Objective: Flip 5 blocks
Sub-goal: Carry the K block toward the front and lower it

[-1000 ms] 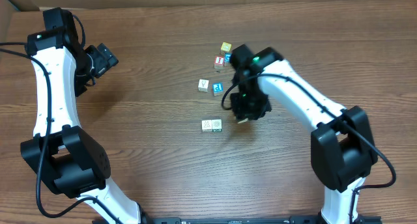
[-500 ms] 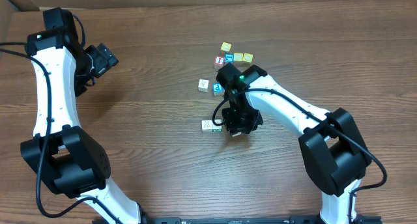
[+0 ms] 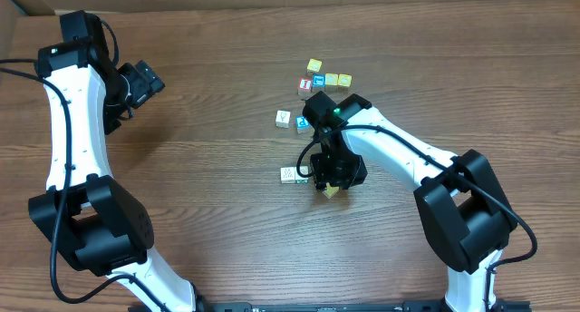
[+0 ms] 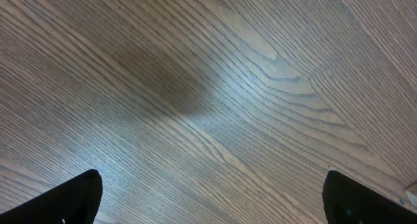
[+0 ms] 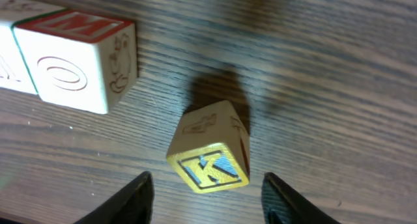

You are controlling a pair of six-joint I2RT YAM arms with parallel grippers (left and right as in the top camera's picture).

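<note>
A yellow block with a yellow K [image 5: 210, 155] on blue sits tilted on the table just ahead of my right gripper [image 5: 212, 199]. The gripper is open, and both fingers stand clear of the block's sides. From overhead this block [image 3: 333, 191] peeks out under the right gripper [image 3: 331, 180]. Just to its left stand two white blocks [image 3: 293, 174] side by side, one with a red M face [image 5: 78, 61]. Farther back lie a white block [image 3: 284, 119] and a blue one [image 3: 302, 122]. My left gripper [image 3: 145, 83] is open over bare wood at the far left, its fingertips [image 4: 71, 199] holding nothing.
A cluster of several small cubes [image 3: 324, 78], yellow, red and blue on top, sits at the back behind the right arm. The left arm's white links [image 3: 68, 121] stand along the table's left side.
My right arm came forward from the back cluster toward the white pair. Its jaws then widened and let go of the yellow K block. The left arm has not moved.
</note>
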